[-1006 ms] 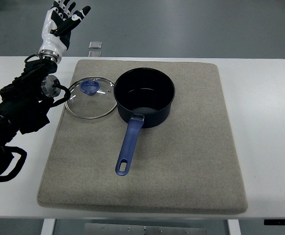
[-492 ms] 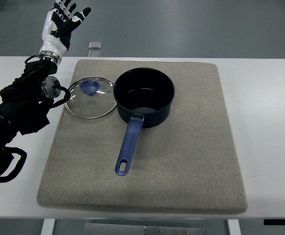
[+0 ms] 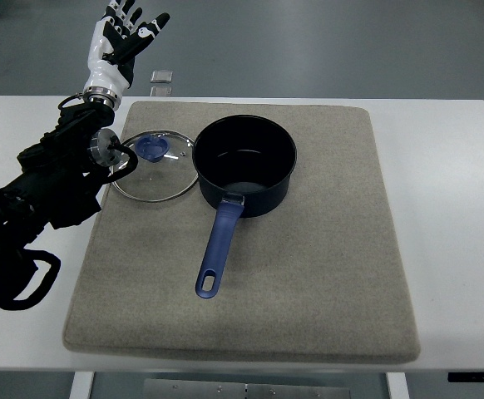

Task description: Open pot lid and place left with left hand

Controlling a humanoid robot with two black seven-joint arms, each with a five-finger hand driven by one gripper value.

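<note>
A dark pot (image 3: 245,165) with a blue handle (image 3: 219,248) stands open on the grey mat (image 3: 308,274). Its glass lid (image 3: 153,165) with a blue knob (image 3: 151,148) lies flat on the mat just left of the pot, touching its side. My left hand (image 3: 122,40) is raised beyond the table's far left edge, fingers spread and holding nothing, well above and behind the lid. Its black arm crosses the table's left side and partly covers the lid's left rim. The right arm does not show.
The mat lies on a white table (image 3: 458,191). A small grey block (image 3: 162,76) sits on the floor just past the table's far edge, near my hand.
My left arm and hand have shifted to the right, toward the lid. The lid and pot have not moved.
</note>
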